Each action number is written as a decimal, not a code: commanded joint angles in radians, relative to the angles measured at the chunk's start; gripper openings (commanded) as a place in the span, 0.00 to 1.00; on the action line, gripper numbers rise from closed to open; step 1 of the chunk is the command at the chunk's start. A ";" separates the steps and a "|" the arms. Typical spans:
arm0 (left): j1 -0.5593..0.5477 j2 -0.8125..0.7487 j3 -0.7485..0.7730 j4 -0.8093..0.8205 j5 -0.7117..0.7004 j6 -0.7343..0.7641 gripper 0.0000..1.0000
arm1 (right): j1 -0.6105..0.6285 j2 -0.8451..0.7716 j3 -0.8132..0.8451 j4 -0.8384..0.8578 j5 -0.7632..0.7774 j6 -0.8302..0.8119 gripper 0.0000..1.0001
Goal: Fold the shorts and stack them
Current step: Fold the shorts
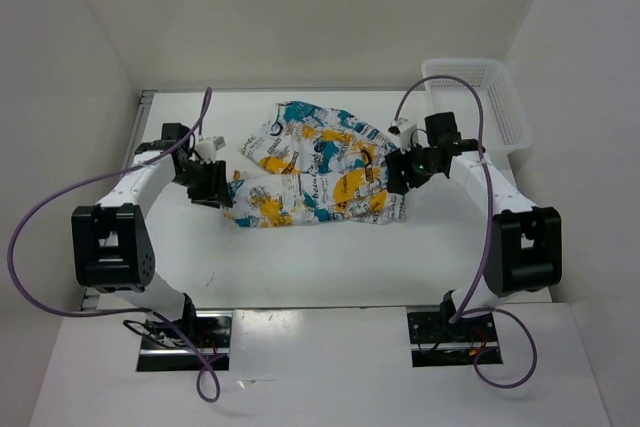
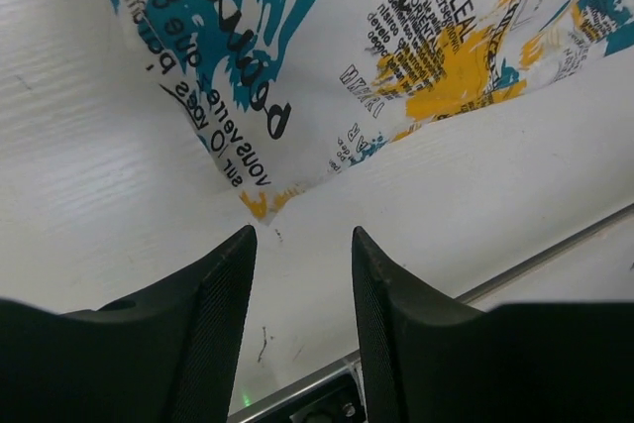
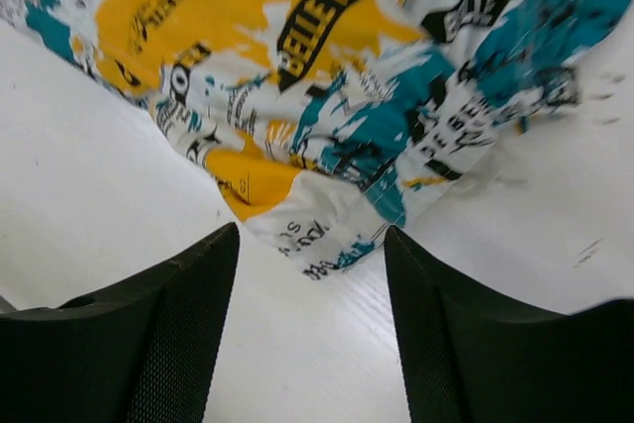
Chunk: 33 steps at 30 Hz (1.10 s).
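Shorts point(image 1: 315, 172), rumpled, on table point(image 1: 300, 267)

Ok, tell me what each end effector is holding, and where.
Nothing. The left end effector and right end effector are open; the shorts lie unheld.

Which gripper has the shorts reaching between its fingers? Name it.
The right gripper: a corner of the shorts dips between its open fingers. The left gripper, also open, stops just short of the fabric.

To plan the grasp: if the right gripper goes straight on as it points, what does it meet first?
Probably the shorts: their corner lies ahead, between the fingers of the right gripper, though depth is unclear.
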 commanded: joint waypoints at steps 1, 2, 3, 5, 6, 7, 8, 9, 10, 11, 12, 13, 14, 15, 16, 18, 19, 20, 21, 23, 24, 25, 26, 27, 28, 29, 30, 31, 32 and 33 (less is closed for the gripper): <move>0.001 0.062 -0.021 0.010 0.067 0.004 0.51 | -0.003 0.027 -0.026 -0.015 -0.023 -0.014 0.65; 0.001 0.095 -0.007 0.010 0.067 0.004 0.53 | -0.012 0.036 -0.026 -0.006 -0.023 0.012 0.65; 0.001 0.106 0.002 0.010 0.067 0.004 0.53 | -0.028 0.036 -0.026 0.003 -0.023 0.024 0.65; 0.001 0.128 0.002 0.010 0.090 0.004 0.53 | -0.075 0.036 -0.026 0.017 -0.049 0.047 0.65; 0.001 0.128 0.002 -0.003 0.090 0.004 0.55 | -0.092 0.048 -0.037 0.029 -0.060 0.068 0.65; 0.001 0.141 0.013 -0.003 0.090 0.004 0.55 | -0.108 0.058 -0.037 0.040 -0.074 0.069 0.65; -0.014 0.157 0.013 -0.003 0.073 0.004 0.55 | -0.121 0.058 -0.037 0.040 -0.083 0.078 0.65; -0.026 0.166 0.013 -0.012 0.061 0.004 0.55 | -0.132 0.071 -0.037 0.040 -0.083 0.078 0.65; -0.026 0.175 0.013 -0.012 0.049 0.004 0.55 | -0.132 0.084 -0.046 0.052 -0.083 0.066 0.65; -0.026 0.187 0.013 -0.012 0.039 0.004 0.55 | -0.132 0.084 -0.046 0.052 -0.094 0.066 0.65; -0.026 0.188 0.013 -0.012 0.039 0.004 0.55 | -0.132 0.097 -0.046 0.066 -0.106 0.066 0.65; -0.026 0.188 0.013 -0.012 0.039 0.004 0.55 | -0.132 0.113 -0.046 0.077 -0.106 0.079 0.65; -0.026 0.197 0.025 -0.012 0.048 0.004 0.55 | -0.132 0.113 -0.046 0.077 -0.120 0.079 0.65; -0.026 0.206 0.025 -0.012 0.048 0.004 0.55 | -0.132 0.127 -0.046 0.077 -0.138 0.079 0.65; -0.026 0.206 0.036 -0.021 0.048 0.004 0.55 | -0.132 0.140 -0.046 0.077 -0.149 0.079 0.65; -0.016 0.215 0.036 -0.033 0.024 0.004 0.55 | -0.132 0.154 -0.056 0.097 -0.158 0.090 0.65; -0.016 0.203 0.036 -0.047 0.012 0.004 0.55 | -0.132 0.166 -0.065 0.106 -0.169 0.104 0.65; -0.005 0.203 0.036 -0.059 0.012 0.004 0.56 | -0.132 0.167 -0.074 0.124 -0.169 0.104 0.65; -0.005 0.188 0.025 -0.059 0.001 0.004 0.56 | -0.132 0.177 -0.074 0.133 -0.169 0.121 0.65; 0.004 0.178 0.025 -0.072 0.001 0.004 0.57 | -0.132 0.188 -0.074 0.155 -0.198 0.147 0.65; 0.004 0.178 0.025 -0.072 0.001 0.004 0.57 | -0.132 0.188 -0.074 0.155 -0.198 0.147 0.65; 0.004 0.198 0.025 -0.072 0.015 0.004 0.57 | -0.132 0.200 -0.074 0.166 -0.224 0.156 0.65; 0.004 0.207 0.025 -0.082 0.015 0.004 0.57 | -0.132 0.200 -0.065 0.166 -0.224 0.156 0.63; 0.004 0.208 0.042 -0.092 0.025 0.004 0.57 | -0.132 0.209 -0.053 0.166 -0.224 0.156 0.62; 0.004 0.220 0.042 -0.092 0.042 0.004 0.57 | -0.123 0.210 -0.053 0.175 -0.224 0.156 0.60; 0.004 0.220 0.051 -0.092 0.042 0.004 0.57 | -0.123 0.220 -0.040 0.175 -0.224 0.147 0.56; 0.004 0.229 0.051 -0.092 0.056 0.004 0.57 | -0.123 0.220 -0.030 0.175 -0.224 0.147 0.53; -0.006 0.229 0.051 -0.092 0.056 0.004 0.57 | -0.123 0.220 -0.029 0.175 -0.224 0.147 0.50; -0.016 0.241 0.062 -0.092 0.056 0.004 0.57 | -0.123 0.220 -0.029 0.175 -0.224 0.147 0.46; -0.016 0.260 0.062 -0.102 0.056 0.004 0.56 | -0.123 0.220 -0.019 0.175 -0.224 0.147 0.40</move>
